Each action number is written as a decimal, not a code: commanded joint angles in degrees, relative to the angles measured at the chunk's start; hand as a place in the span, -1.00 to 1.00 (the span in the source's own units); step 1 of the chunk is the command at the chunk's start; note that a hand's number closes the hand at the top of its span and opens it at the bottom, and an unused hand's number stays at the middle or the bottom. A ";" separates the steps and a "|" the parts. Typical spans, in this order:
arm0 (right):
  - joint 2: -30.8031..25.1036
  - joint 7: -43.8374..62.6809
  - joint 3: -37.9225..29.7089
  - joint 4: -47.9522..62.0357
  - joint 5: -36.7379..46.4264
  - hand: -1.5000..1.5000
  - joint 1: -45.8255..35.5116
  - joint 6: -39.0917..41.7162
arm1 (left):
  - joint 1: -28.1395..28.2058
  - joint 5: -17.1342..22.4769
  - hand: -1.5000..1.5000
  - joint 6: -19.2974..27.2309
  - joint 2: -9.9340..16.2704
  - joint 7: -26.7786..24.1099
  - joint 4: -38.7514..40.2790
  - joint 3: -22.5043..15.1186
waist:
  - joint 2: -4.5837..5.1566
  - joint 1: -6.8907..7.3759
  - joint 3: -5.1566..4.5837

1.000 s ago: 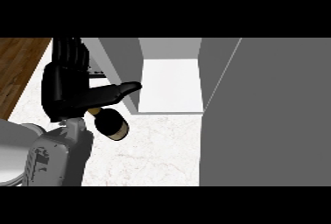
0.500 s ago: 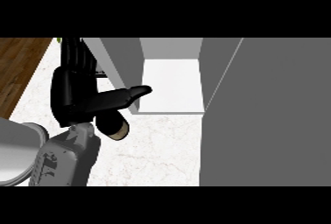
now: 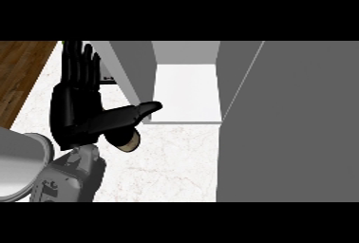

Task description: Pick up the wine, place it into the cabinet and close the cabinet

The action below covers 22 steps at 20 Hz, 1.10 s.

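**Hand moving to the wine on the counter**

Over the last second the left hand [image 3: 80,111] has travelled slightly right and back toward the robot, and its thumb now reaches the front edge of the open cabinet [image 3: 186,90]. Before, the hand was over the marble counter [image 3: 168,166] and the bottle stood on it, short of that edge. The wine bottle [image 3: 126,141] is not held yet; it stands on the counter beneath this hand: the thumb crosses over it while the fingers stretch up along its far side, so most of the bottle is hidden and only its pale round end shows under the thumb, nearer than the shelf lip. That end looks about as large and as covered as it did a moment ago.

The bottle is not yet inside; it sits just left of and near to the white shelf floor. My reading is that the carry has not begun, with getting into place to grasp the bottle next. The grey cabinet door [image 3: 288,123] stands open at right. The right hand is out of sight.
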 commanded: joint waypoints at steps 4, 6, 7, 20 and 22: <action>1.00 2.23 0.13 -3.55 -1.17 -1.00 0.90 -0.14 | 1.73 -2.14 -1.00 0.84 -0.30 -0.37 1.44 0.88 | 0.05 -0.11 0.00; 1.42 4.14 0.82 -1.94 0.91 -1.00 -3.82 -2.41 | 5.12 -0.73 -1.00 0.46 -0.34 -2.84 1.28 1.40 | 0.08 0.09 -0.02; 0.92 3.19 -0.71 -2.87 -1.43 -1.00 -0.96 -0.55 | 5.17 -1.67 -1.00 -0.29 0.97 -0.97 -0.75 1.52 | 0.04 0.01 0.00; 1.54 2.37 -1.56 -1.99 -0.79 -1.00 -1.38 1.44 | 15.49 -0.69 -1.00 -4.13 1.02 -6.26 -0.97 3.31 | 0.05 0.04 0.00; 4.53 -0.20 3.58 -4.46 3.43 -1.00 4.78 1.49 | 17.29 1.54 -1.00 -4.96 0.46 -7.15 -0.05 4.21 | 0.02 -0.11 0.00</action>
